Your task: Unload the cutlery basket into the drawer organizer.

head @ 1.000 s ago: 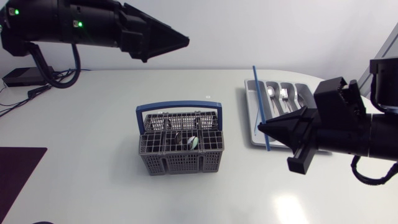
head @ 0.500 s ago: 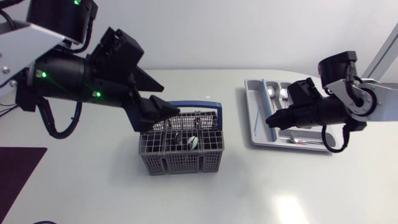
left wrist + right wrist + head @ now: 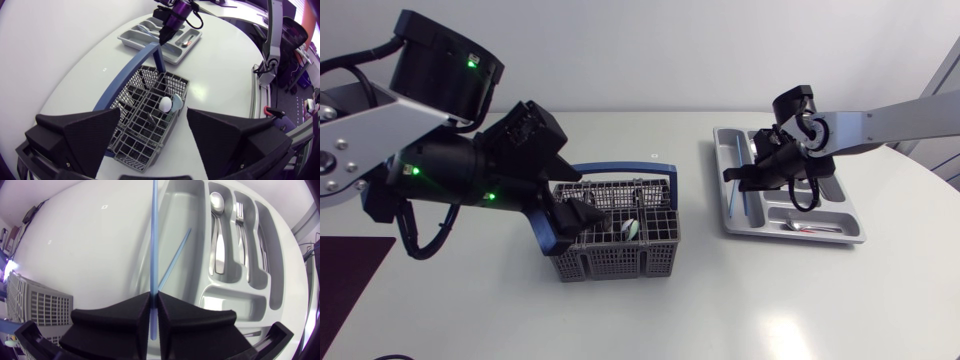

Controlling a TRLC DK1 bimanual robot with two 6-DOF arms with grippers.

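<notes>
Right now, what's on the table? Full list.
basket: 1, grey with blue handle, mid-table
white piece: 1, white, standing in basket
blue piece: 1, pale blue, beside the white piece
dark utensil: 1, dark, in basket, type unclear
organizer: 1, grey, on my right side
loose straw: 1, blue, lying in organizer's long slot
spoon: 1, silver, slot next to the long one
fork: 1, silver, slot after the spoon
small utensil: 1, silver, organizer's cross slot
held straw: 1, blue, above organizer
left gripper: open, over basket
right gripper: shut on held straw
</notes>
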